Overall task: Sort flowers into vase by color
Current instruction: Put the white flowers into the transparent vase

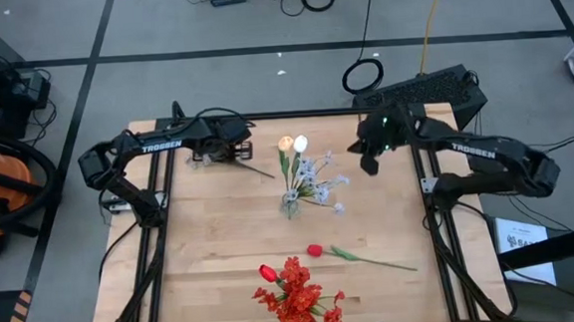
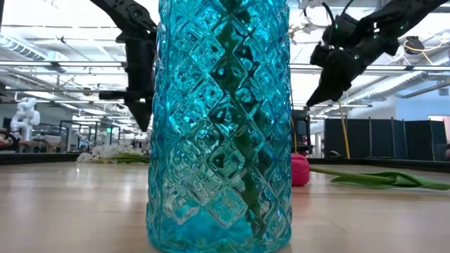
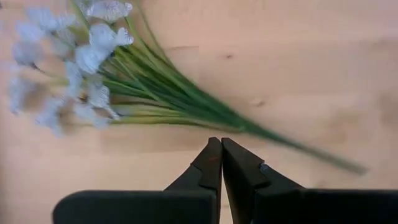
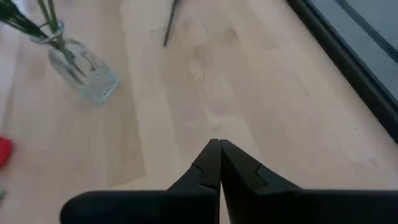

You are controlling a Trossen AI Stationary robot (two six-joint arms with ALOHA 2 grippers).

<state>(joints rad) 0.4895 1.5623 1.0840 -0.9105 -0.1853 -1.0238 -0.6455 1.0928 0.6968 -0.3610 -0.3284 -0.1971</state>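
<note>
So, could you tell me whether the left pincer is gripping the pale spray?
No, the left pincer is shut and empty above the pale spray.

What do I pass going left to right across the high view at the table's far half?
Left end effector → pale spray lying under it → clear vase of pale flowers → right end effector.

Bare wood btwn clear vase [image 1: 290, 203] & R edge; loose tulip [image 1: 358, 256] blocks front-centre.
</note>
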